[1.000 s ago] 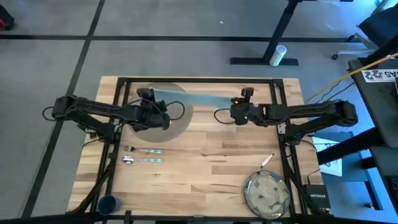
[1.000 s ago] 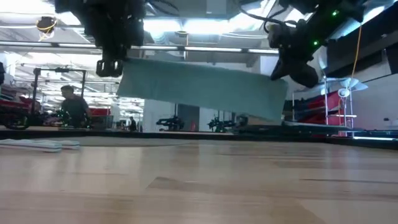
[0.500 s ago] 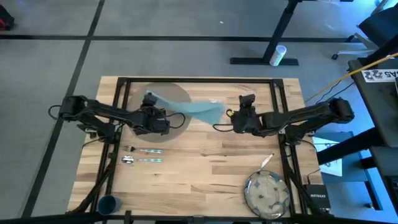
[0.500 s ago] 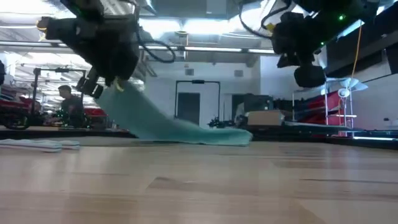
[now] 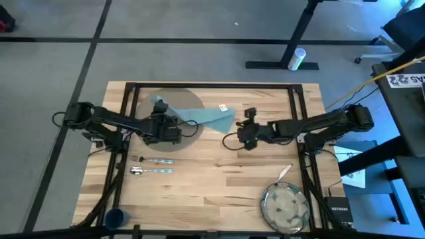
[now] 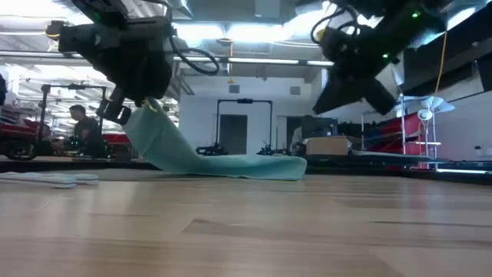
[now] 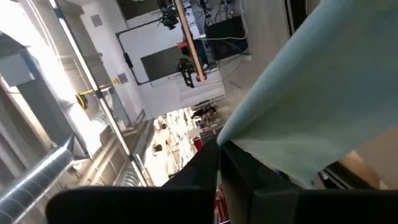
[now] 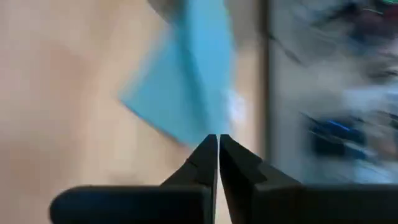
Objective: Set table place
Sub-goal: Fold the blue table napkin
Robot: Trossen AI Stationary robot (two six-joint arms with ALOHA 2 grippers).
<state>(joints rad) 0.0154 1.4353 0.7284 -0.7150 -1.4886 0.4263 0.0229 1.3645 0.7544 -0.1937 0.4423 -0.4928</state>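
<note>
High view, near to far: dark-blue cup (image 5: 115, 217) sits at the near left corner of the desk (image 5: 219, 186), speckled plate (image 5: 285, 206) at the near right w/ a silver utensil (image 5: 284, 171) just beyond it. Two more utensils (image 5: 151, 165) lie left of centre, untouched. Farther back, left end effector (image 5: 174, 131) hangs over the round placemat (image 5: 189, 101), clamped on one end of the teal napkin (image 5: 199, 116); low view shows that end lifted while the rest slopes down and lies flat on the desk. Probably held high so the cloth can be dragged or laid flat beside the mat. Right end effector (image 5: 247, 129) is near the napkin's free end, not touching; its wrist view shows fingers pressed together w/ nothing between.

Vs 1 s ago: napkin was stretched in the air between both arms; the right has let go since, and the cloth has dropped. Right arm has also shifted a bit toward centre. Plate, cup, utensils unchanged.

Beyond the desk, a person (image 6: 84, 127) stands in the room.
</note>
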